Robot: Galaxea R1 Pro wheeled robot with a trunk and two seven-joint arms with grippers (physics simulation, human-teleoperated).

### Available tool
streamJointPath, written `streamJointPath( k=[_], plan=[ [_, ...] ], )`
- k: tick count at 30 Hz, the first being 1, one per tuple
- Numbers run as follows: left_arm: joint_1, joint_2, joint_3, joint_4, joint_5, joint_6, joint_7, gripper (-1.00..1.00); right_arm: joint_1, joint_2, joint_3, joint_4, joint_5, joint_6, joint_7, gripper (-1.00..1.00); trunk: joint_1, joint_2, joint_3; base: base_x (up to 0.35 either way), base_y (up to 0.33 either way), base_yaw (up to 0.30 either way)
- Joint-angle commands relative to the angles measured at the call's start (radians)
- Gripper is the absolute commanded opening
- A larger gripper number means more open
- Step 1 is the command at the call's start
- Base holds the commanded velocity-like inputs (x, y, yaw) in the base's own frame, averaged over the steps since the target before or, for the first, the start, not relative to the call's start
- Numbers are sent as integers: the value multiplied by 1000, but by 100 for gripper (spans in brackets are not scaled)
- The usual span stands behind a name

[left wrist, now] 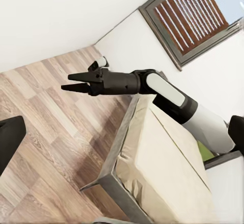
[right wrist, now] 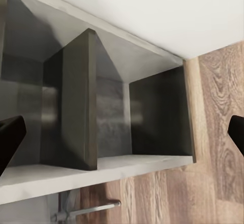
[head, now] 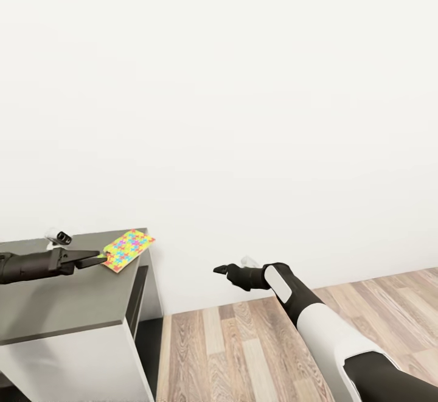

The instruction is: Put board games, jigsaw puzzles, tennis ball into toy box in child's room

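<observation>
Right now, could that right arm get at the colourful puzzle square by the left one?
Probably not without moving closer. The jigsaw puzzle is on the dark desk by the empty left gripper, while the right gripper, jaws open, hangs over the wood floor, well aside.

floor (head: 243, 353) rendered as matt wood planks. desk (head: 55, 304) top in smooth dark grey, faint sheen. puzzle (head: 126, 249) looks like printed card. mattress (left wrist: 168, 178) in plain beige cloth, frame (left wrist: 109, 170) grey metal.
</observation>
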Motion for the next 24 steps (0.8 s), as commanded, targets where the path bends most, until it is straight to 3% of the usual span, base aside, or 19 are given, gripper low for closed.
streamJointPath(
  k=[1,14,24],
  plan=[
    [4,2,-1,-10,3,15,-4,100,-1,0,1,-1,3,2,3,100,0,-1,-3,0,0,69],
    [27,6,10,-56,11,34,-4,100,-1,-1,1,-3,3,-2,3,100,0,-1,-24,0,0,49],
    [30,16,10,-65,34,35,-4,100,7,1,7,-6,3,-61,3,100,0,-1,-40,0,0,3]
  ],
)
